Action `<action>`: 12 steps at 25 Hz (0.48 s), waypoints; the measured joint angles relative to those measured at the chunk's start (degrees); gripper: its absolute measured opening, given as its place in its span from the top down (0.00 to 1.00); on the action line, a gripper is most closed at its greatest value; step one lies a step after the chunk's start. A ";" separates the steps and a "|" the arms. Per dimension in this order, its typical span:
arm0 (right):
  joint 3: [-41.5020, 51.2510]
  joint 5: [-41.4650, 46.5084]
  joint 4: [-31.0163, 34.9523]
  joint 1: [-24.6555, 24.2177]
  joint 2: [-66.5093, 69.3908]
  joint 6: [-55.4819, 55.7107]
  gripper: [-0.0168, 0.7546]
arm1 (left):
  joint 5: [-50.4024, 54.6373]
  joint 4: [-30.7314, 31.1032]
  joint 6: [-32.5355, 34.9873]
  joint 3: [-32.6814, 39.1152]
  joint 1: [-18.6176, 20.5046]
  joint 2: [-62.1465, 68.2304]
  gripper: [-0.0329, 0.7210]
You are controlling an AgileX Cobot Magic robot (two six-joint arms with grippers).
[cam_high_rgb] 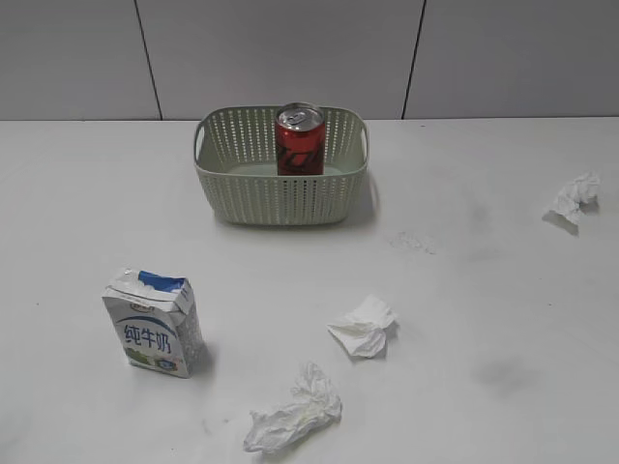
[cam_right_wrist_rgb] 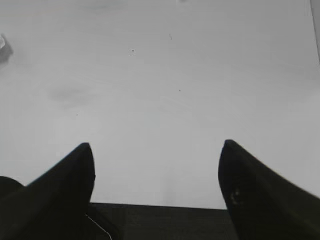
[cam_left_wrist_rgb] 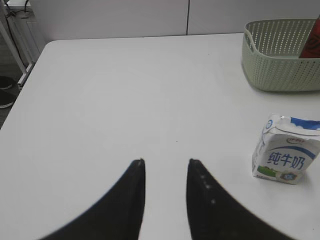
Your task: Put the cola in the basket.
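Note:
The red cola can with a silver top stands upright inside the pale green perforated basket at the back middle of the table. In the left wrist view the basket is at the top right with a red sliver of the cola at the frame edge. My left gripper is open and empty over bare table, far from the basket. My right gripper is wide open and empty above the table's near edge. Neither arm shows in the exterior view.
A white-and-blue milk carton stands at the front left; it also shows in the left wrist view. Crumpled tissues lie at front middle, front and right. The table's left edge shows in the left wrist view.

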 joint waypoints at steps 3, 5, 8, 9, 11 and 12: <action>2.77 0.08 0.00 0.00 -3.64 -0.11 0.22 | -0.05 0.00 0.00 0.00 0.00 0.00 0.65; 2.83 0.02 0.00 0.00 -5.50 -0.11 0.22 | 0.00 0.00 0.00 0.00 0.00 0.00 0.65; 2.83 -0.11 0.00 0.00 -7.79 -0.11 0.22 | 0.00 0.00 0.00 0.00 0.00 0.00 0.65; 2.83 -0.11 0.00 0.00 -8.37 -0.11 0.22 | 0.00 0.00 0.00 0.00 0.00 0.00 0.65; 2.83 -0.11 0.00 0.00 -9.65 -0.11 0.22 | 0.00 0.00 0.00 0.00 0.00 0.00 0.65; 2.83 -0.11 0.00 0.00 -10.36 -0.11 0.22 | 0.00 0.00 0.00 0.00 0.00 0.00 0.65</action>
